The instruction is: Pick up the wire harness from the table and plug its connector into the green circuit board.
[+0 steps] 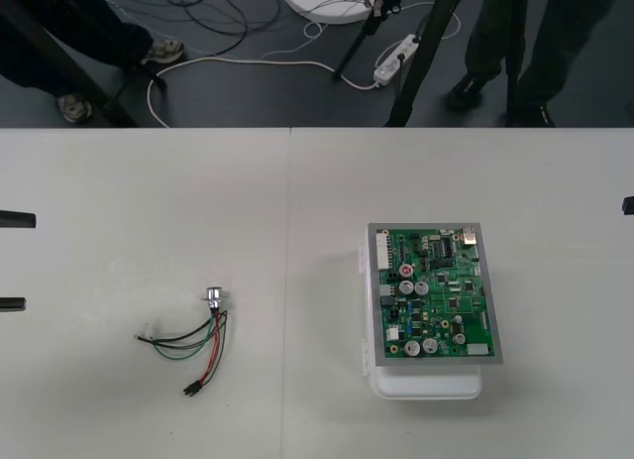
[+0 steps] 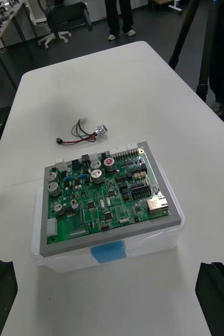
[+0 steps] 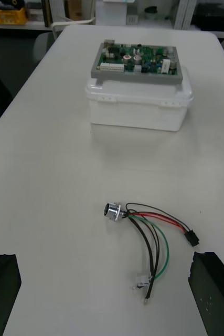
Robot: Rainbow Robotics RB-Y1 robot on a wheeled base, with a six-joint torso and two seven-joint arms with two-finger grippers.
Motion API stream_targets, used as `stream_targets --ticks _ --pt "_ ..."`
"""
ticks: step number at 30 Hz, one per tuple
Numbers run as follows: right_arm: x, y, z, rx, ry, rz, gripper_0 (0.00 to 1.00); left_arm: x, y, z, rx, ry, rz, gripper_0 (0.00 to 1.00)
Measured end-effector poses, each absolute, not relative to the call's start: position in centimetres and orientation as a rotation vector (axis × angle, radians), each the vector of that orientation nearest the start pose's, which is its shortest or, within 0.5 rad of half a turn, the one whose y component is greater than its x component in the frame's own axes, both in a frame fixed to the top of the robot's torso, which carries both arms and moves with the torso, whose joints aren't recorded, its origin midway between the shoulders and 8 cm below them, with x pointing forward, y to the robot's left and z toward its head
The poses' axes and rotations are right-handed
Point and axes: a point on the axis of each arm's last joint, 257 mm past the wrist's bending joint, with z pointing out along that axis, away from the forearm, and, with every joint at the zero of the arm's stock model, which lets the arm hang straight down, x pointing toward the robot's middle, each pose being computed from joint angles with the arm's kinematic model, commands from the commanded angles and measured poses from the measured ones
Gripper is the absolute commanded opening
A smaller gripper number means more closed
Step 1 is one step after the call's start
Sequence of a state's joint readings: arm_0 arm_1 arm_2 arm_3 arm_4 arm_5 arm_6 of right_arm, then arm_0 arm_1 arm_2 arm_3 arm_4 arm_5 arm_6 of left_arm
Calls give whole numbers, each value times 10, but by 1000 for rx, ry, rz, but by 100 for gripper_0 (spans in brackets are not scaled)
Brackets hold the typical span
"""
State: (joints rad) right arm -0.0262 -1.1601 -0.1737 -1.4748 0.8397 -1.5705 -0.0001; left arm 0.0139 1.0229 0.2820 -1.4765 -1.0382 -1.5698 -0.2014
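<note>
On the left half of the bench [image 1: 149, 181], nearer its near edge, the wire harness [image 1: 193, 335] lies flat and loose, and nothing touches it. Its round metal socket [image 1: 214, 297] is the end toward the far edge, the small black plug [image 1: 188, 389] is the end closest to the near edge, and red, black and green wires loop between them. Over on the right half sits the green circuit board [image 1: 433, 295] on its white base [image 1: 426, 388], well apart from the harness. The left fingers [image 1: 15, 219] wait at the bench's left edge, spread wide apart and gripping nothing. The right fingers [image 2: 216, 294] hang at the right edge, also wide apart and empty, with the board in front of them.
</note>
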Motion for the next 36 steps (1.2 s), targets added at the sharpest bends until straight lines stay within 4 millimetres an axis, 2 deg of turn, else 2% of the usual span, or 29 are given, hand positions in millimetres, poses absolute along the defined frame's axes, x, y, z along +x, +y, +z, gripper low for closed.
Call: stream_targets --ticks 10,14,20,29,36 --pt "336 -308 -93 -1324 1459 821 100 348 327 -153 1748 1281 -352 95" --pt "335 -306 -97 -1272 1449 851 100 345 319 -161 1819 1234 -352 95" --pt "331 -301 -103 -1224 1433 892 100 340 310 -187 1949 1208 -359 94" --pt "326 -298 -112 -1234 1379 868 100 345 295 -206 2184 970 -182 95" --pt "326 -291 -114 -1237 1318 849 100 356 278 -221 2304 879 -56 94"
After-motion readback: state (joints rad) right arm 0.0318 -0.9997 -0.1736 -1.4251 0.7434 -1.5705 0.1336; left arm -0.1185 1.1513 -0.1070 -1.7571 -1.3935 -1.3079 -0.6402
